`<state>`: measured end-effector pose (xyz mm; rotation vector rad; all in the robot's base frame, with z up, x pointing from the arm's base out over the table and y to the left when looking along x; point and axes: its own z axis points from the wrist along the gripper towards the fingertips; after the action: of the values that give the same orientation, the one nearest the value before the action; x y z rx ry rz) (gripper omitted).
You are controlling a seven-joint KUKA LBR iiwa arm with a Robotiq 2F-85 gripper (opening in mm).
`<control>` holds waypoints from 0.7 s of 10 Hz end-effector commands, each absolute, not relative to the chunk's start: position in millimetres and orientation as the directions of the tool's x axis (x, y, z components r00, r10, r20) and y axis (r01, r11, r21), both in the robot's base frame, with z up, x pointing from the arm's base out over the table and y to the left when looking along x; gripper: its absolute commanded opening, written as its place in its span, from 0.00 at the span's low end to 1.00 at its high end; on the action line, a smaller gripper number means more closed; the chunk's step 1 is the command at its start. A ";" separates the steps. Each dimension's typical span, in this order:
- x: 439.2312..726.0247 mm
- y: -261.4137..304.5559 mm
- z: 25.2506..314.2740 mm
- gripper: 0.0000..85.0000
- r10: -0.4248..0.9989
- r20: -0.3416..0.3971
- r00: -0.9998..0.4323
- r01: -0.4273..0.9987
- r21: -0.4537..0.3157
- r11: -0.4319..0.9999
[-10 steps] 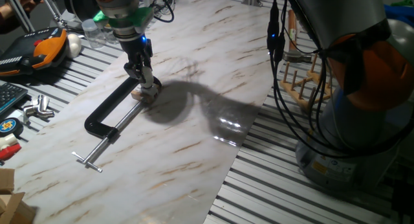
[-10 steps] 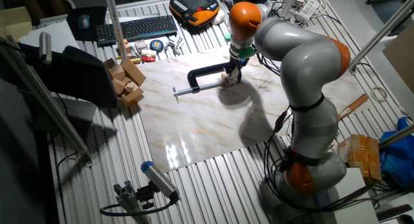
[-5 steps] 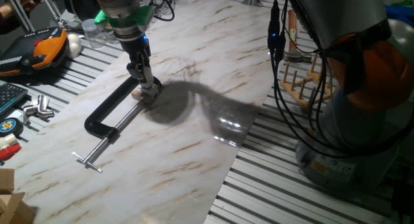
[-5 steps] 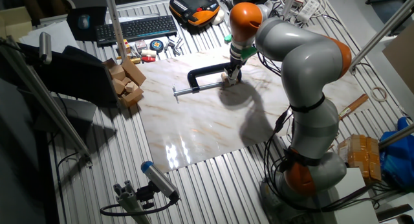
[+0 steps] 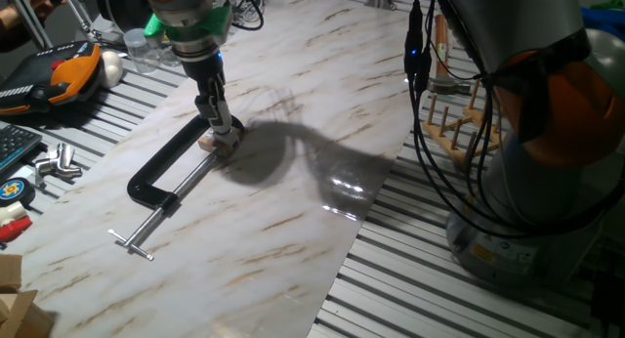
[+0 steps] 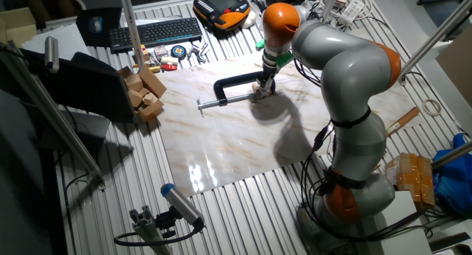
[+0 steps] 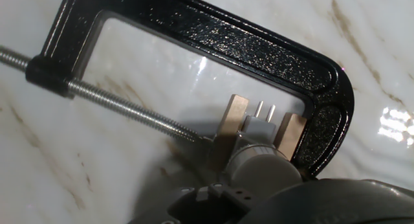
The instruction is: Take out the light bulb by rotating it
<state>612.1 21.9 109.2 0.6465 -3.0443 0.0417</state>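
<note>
The light bulb point(image 7: 262, 167) shows in the hand view as a frosted grey-white rounded body standing in the tan wooden block point(image 7: 233, 120). The block is pinched between the screw and the fixed end of the black C-clamp point(image 7: 213, 36). My gripper point(image 5: 223, 133) stands upright over the block point(image 5: 211, 143) with its fingers close together around the bulb, which they hide in both fixed views. The clamp point(image 5: 161, 177) lies flat on the marble board point(image 5: 293, 211). The gripper point(image 6: 259, 89) sits at the clamp's point(image 6: 232, 82) right end in the other fixed view.
An orange-black pendant point(image 5: 59, 74) and a white egg-like thing point(image 5: 112, 66) lie left of the board. A wooden peg rack point(image 5: 454, 123) stands to the right. A keyboard point(image 6: 155, 30) and stacked wooden blocks point(image 6: 144, 93) are to the left of the board.
The gripper has turned about its upright axis over the block. Its place above the block and the clamp's place have not changed.
</note>
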 end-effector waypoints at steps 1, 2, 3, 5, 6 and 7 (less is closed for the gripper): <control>612.3 21.9 109.3 0.00 -0.423 0.035 -0.906 -0.424 -0.021 0.906; 612.3 21.9 109.3 0.00 -0.431 0.032 -0.902 -0.432 -0.022 0.902; 612.3 21.9 109.2 0.00 -0.432 0.027 -0.902 -0.432 -0.019 0.902; 612.4 21.9 108.7 0.00 -0.433 0.026 -0.901 -0.434 -0.016 0.901; 612.4 21.8 108.7 0.00 -0.433 0.024 -0.901 -0.434 -0.016 0.901; 612.3 21.8 108.6 0.00 -0.433 0.023 -0.901 -0.434 -0.016 0.901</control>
<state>612.4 21.9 108.7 0.6937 -3.0443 0.0326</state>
